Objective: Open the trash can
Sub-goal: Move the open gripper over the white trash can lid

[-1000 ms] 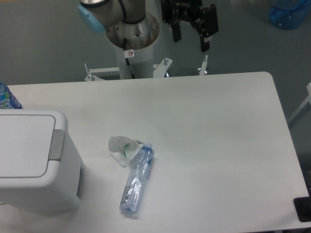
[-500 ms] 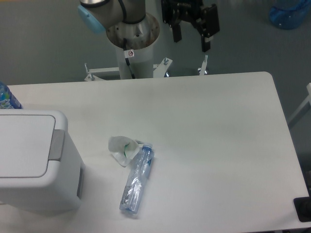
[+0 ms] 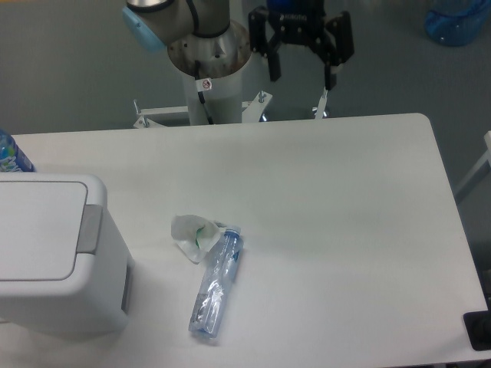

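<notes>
Since a second ago my gripper [image 3: 302, 73] has swung round, both fingers now facing the camera, spread and empty, beyond the table's far edge. My target, the trash can [image 3: 54, 257], sits near-left with its lid shut. I'd aim for the grey tab [image 3: 90, 228] and lift from there.

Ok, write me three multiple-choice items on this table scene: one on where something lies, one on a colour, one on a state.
1. Where does the clear bottle lie?
A. inside the trash can
B. flat on the table, right of the trash can
C. in the gripper

2. What colour is the trash can?
A. white
B. black
C. red

3. How is the trash can's lid?
A. removed
B. swung fully open
C. closed flat

Answers: 1 B, it lies on its side on the table beside crumpled plastic. 2 A, body and lid are white. 3 C, the lid sits flat, the gripper far off, open.
</notes>
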Controlling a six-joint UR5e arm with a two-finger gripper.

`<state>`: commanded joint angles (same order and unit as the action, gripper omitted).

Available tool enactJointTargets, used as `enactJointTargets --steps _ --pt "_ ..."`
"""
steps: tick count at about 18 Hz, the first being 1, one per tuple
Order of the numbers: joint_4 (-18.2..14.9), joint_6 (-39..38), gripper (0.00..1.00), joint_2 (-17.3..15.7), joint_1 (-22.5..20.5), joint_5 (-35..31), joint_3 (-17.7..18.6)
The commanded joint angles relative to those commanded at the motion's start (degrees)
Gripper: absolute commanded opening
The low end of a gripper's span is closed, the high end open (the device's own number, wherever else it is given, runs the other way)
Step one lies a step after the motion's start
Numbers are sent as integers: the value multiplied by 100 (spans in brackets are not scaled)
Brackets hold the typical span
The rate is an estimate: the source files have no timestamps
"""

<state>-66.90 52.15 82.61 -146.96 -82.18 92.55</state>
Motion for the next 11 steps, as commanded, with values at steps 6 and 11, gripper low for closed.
enactJointTargets --steps 6,11 --pt "1010 -1679 100 501 659 0 -79" --pt "1495 -2437 100 835 1125 9 -158"
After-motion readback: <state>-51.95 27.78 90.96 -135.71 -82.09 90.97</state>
